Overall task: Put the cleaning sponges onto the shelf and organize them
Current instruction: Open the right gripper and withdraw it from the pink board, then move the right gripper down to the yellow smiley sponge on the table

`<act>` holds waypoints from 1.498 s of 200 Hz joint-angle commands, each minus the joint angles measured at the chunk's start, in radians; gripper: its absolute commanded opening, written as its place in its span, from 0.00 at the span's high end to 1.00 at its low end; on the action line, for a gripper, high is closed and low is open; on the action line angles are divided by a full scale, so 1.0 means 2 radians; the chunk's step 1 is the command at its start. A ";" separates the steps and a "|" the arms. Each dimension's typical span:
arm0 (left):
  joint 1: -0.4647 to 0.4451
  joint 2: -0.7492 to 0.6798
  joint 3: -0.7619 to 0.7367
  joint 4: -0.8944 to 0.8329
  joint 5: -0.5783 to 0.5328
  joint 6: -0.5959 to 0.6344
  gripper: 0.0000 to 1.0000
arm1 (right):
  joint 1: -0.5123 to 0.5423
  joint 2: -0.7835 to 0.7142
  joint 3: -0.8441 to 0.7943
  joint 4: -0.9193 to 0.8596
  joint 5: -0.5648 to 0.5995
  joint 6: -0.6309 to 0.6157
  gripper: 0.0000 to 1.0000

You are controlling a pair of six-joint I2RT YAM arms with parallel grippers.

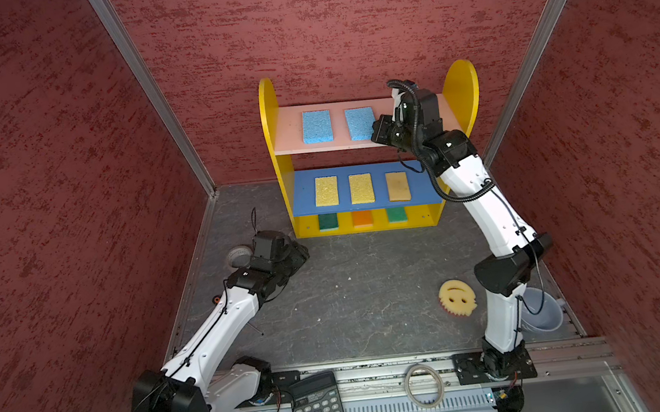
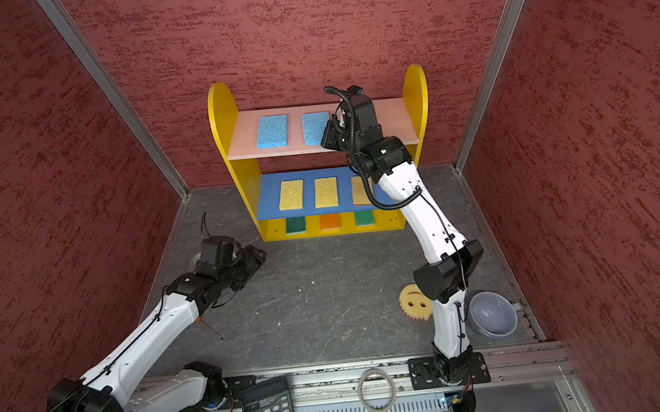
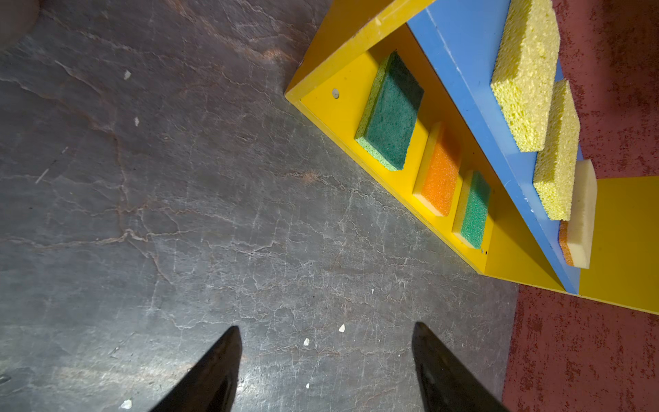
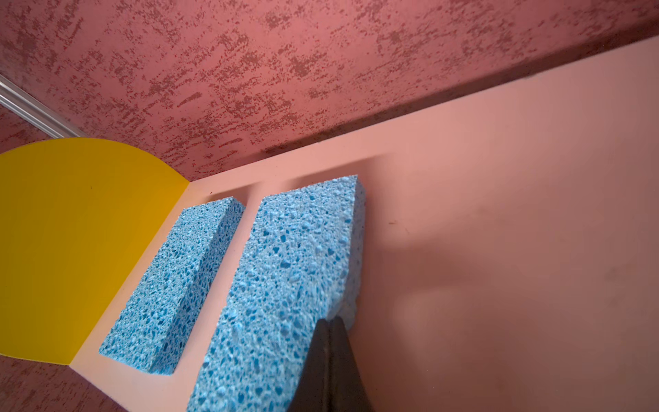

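The shelf (image 1: 268,109) stands at the back wall. Two blue sponges (image 1: 316,127) (image 1: 359,123) lie on its pink top board. Two yellow sponges (image 1: 326,191) and a tan one (image 1: 397,186) lie on the blue board. Green, orange (image 1: 362,218) and green sponges sit on the bottom. My right gripper (image 4: 330,321) is shut, its tips pressed against the right edge of the second blue sponge (image 4: 296,271). The round smiley sponge (image 1: 457,297) lies on the floor by the right arm. My left gripper (image 3: 326,330) hangs open and empty over the floor, left of the shelf's foot.
A black calculator (image 1: 318,411) and a pale ring (image 1: 423,385) rest on the front rail. A grey bowl (image 2: 492,315) sits in the near right corner. A white round fitting (image 1: 238,256) is behind the left wrist. Red walls enclose three sides.
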 commanded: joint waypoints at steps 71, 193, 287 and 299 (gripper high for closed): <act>0.003 0.002 -0.001 0.010 0.003 -0.002 0.25 | 0.014 -0.031 -0.028 0.029 0.041 0.012 0.71; 0.023 -0.012 0.011 0.000 -0.006 0.016 0.23 | 0.030 -0.191 -0.201 0.060 0.087 -0.030 0.53; -0.029 0.044 0.039 0.050 0.026 0.085 0.00 | 0.033 -0.471 -0.712 -0.044 0.164 0.096 0.39; -0.034 0.057 0.049 0.047 0.025 0.079 0.01 | 0.032 -0.486 -0.768 -0.052 0.135 0.139 0.28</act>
